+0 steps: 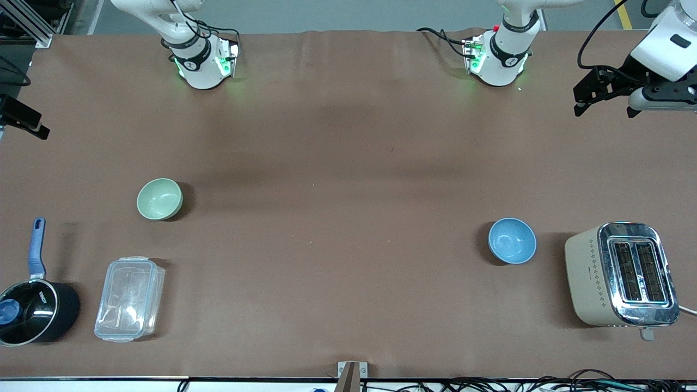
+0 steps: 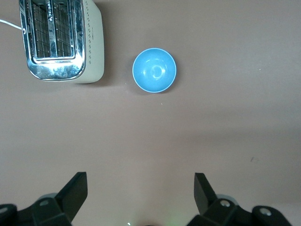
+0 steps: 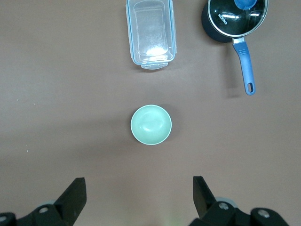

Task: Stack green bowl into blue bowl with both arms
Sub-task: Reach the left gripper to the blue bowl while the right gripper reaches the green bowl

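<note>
Mint green bowl (image 1: 159, 198) and sky-blue bowl (image 1: 512, 240) upright, well apart, both tools (image 2: 140, 188) (image 3: 139, 190) wide open, empty

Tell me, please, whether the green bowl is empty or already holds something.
Empty: the green bowl stands upright on the table, its smooth inside bare.

- counter (image 1: 348, 163) is a plain flat brown all over
- green bowl (image 1: 159, 198) is a pale mint, no pattern at all
- blue bowl (image 1: 512, 240) is sky blue inside
- toaster (image 1: 621, 273) has a cream body with a row of little diamond dots, plus a shiny chrome top
- saucepan (image 1: 37, 312) is black with a blue handle and blue lid knob
- lidded container (image 1: 129, 299) is see-through clear plastic
- both arms are white with dark grey joints, green lights glowing at the bases
- left pincer (image 2: 141, 193) and right pincer (image 3: 139, 192) are both black
</note>
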Robot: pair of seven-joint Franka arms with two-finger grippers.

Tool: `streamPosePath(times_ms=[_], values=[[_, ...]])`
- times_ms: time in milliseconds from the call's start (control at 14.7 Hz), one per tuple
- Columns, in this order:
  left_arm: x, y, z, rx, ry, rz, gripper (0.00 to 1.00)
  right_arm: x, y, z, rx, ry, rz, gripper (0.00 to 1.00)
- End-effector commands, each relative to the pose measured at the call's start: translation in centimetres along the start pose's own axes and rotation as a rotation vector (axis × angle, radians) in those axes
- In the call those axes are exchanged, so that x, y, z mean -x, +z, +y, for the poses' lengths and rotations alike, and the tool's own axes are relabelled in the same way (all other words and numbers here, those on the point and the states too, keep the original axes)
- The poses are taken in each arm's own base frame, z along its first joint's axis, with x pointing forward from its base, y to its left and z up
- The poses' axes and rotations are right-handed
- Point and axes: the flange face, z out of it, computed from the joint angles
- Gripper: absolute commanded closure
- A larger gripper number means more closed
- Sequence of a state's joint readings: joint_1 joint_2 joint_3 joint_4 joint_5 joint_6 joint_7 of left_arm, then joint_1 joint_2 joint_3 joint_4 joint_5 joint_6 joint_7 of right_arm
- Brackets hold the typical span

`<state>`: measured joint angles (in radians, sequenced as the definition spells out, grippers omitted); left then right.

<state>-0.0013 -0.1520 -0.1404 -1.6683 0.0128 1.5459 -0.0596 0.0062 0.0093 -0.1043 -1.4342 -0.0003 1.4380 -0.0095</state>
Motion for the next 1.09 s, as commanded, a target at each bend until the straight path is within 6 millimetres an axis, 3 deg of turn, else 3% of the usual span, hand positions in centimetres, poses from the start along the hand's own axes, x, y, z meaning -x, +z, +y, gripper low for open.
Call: streamPosePath(times_ms=[0,136,272,544,680,748,883,1019], values=[[-0.5,-0.6,-0.2,0.018,0.012,-0.01,0.0,-0.1,-0.2,0.1,0.0,-0.007,-0.002,0.0],[-1.4,-0.4,-0.2,0.02,0.013,-0.01,0.0,-0.1,-0.2,0.1,0.0,-0.007,-0.001,0.0],[-3.6,1.8,-0.5,0.023,0.015,-0.048,0.0,0.0,-0.2,0.1,0.0,-0.009,-0.004,0.0],[-8.7,10.9,-1.1,0.029,0.017,-0.044,0.0,0.0,-0.2,0.1,0.0,-0.007,-0.004,0.0],[-10.5,16.9,-1.6,0.037,0.006,-0.033,0.0,-0.1,0.3,0.2,0.0,-0.01,-0.011,0.0],[-11.1,19.8,-1.9,0.025,0.008,-0.029,0.0,-0.2,1.6,0.4,0.0,-0.038,-0.039,0.0],[-12.3,25.5,-2.3,-0.015,0.029,-0.013,0.0,-0.6,6.0,0.8,0.002,-0.087,-0.085,0.0],[-13.0,30.6,-3.4,-0.006,0.003,-0.029,0.0,-1.2,12.5,3.3,0.003,-0.07,-0.092,0.0]])
